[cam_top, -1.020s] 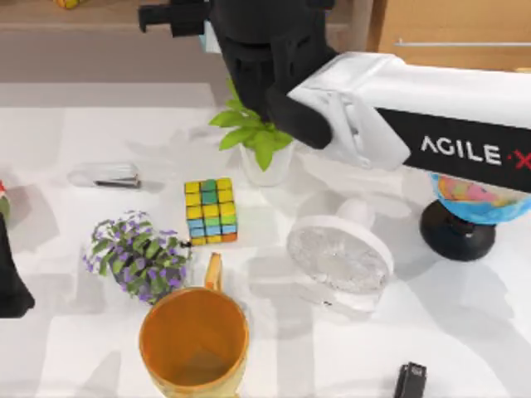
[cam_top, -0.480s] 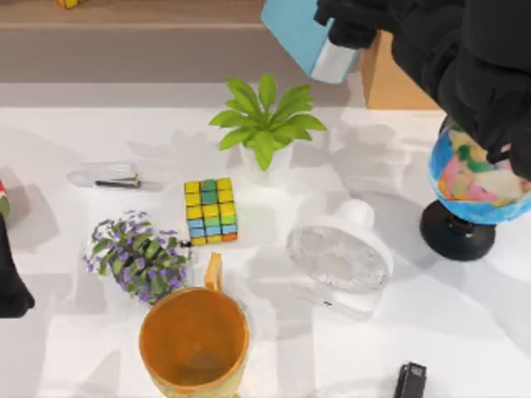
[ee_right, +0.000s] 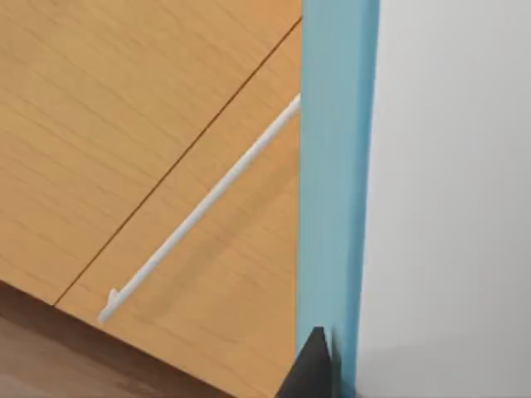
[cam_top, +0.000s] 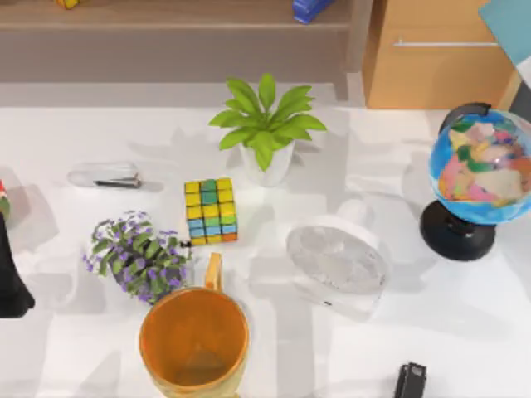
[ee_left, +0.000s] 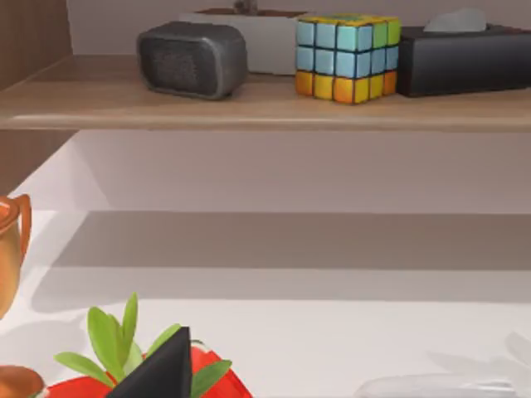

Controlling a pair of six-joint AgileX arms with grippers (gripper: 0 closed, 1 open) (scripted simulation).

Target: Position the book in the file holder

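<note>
From above, our right arm has swung clear of the table since a second ago, when it covered the potted plant (cam_top: 265, 124), and half a second ago, when it carried the book past that plant's far side; now only a corner of the book (cam_top: 508, 23) shows, well beyond the globe (cam_top: 479, 170), against the wooden cabinet (cam_top: 440, 66). We judge the carry is under way, with no file holder yet seen. On the table we count one colourful cube (cam_top: 210, 211), one lavender bunch (cam_top: 137, 255), one orange mug (cam_top: 193, 340), one white fan (cam_top: 338, 261), one clear stapler (cam_top: 106, 175) and one globe. Our left arm (cam_top: 10, 278) sits parked far from the globe; its wrist view shows one finger tip (ee_left: 162, 371) over a watermelon slice, so we cannot tell its opening. In the right wrist view the right gripper (ee_right: 319, 365) is clamped on the book's cyan cover.
</note>
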